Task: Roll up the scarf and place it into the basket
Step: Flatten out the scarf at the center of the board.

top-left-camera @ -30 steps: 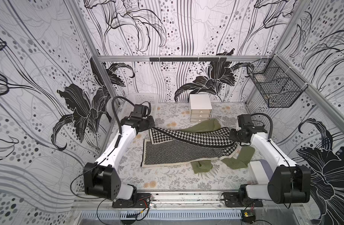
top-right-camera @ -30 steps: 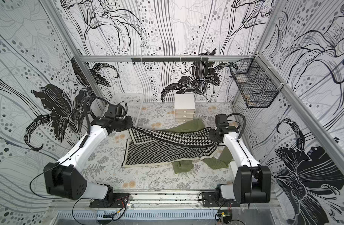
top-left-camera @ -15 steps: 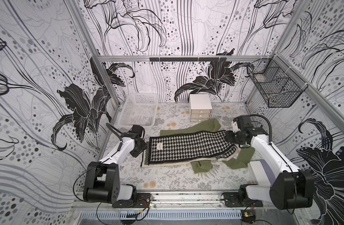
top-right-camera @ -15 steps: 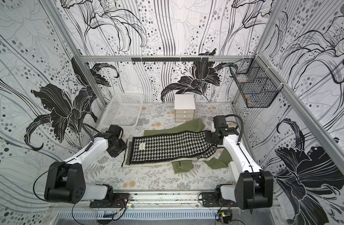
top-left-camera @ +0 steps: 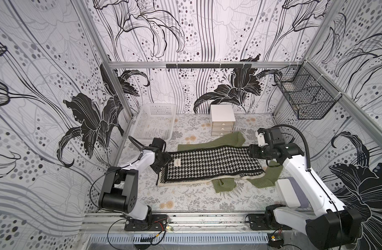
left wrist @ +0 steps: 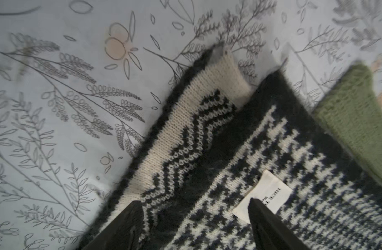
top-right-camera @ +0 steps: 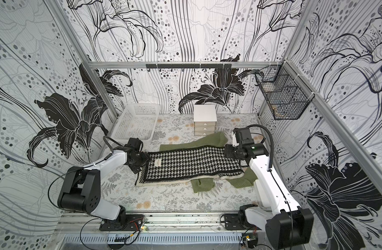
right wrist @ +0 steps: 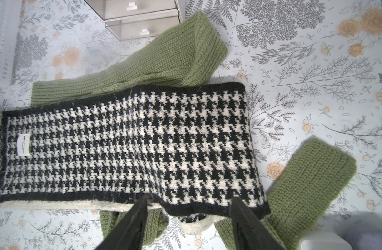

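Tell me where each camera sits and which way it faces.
Both top views: high at the front, facing down over the table; left arm and right arm show.
Left wrist: on the left arm, facing down at the labelled end of the houndstooth scarf; open left pincer shows.
Right wrist: on the right arm, facing down over that scarf, drawer unit also visible; open right pincer shows.
Shared: both wrist views show the white label and the green scarf.
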Robot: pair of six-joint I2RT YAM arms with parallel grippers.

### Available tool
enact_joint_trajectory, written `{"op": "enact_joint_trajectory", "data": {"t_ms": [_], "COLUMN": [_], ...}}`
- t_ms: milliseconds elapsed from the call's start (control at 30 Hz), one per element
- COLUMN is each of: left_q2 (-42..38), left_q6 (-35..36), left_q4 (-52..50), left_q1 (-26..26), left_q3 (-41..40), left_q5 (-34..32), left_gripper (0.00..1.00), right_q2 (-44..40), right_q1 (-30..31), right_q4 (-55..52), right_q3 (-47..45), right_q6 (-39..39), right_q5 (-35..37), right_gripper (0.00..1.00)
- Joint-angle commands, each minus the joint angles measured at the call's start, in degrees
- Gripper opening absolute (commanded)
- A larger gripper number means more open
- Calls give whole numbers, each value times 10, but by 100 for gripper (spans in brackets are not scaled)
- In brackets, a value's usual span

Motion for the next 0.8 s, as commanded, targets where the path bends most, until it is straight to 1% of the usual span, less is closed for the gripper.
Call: {"op": "enact_joint_trajectory", "data": {"t_ms": [0,100,267,367,433,467,500,533,567,600,633,667,767], "left_q2": [26,51,59,90,103,104,100,93,88,87,91,95,115], "left_q6": [26,42,63,78,77,70,65,59,55,52,48,44,32], "left_q4": [3,-30,-53,-55,-37,-36,-31,-23,-16,-8,-3,4,16], "left_q1": [0,-7,-15,-16,-22,-27,-32,-36,-39,-40,-42,-48,-73], "left_q3": [10,29,33,38,26,23,18,11,5,1,-2,-5,-7], "left_q5": [1,-35,-82,-84,-77,-81,-87,-88,-87,-79,-72,-68,-62], "left_gripper": [80,81,86,87,85,80,73,64,51,40,24,13,6], "right_q2": [2,-3,-2,3,4,3,1,-1,-2,-2,-3,-2,-5], "right_q1": [4,4,4,4,4,4,4,4,4,4,4,4,4], "right_q4": [-14,-12,-4,-1,-3,-4,-7,-8,-9,-11,-13,-12,-15], "right_q3": [14,12,3,2,6,7,8,9,10,10,12,12,14], "right_q6": [6,7,8,9,7,6,5,5,4,3,2,2,1], "right_q5": [11,11,10,8,11,14,16,21,24,27,29,29,32], "right_gripper": [64,64,65,65,65,65,65,65,65,65,65,65,66]}}
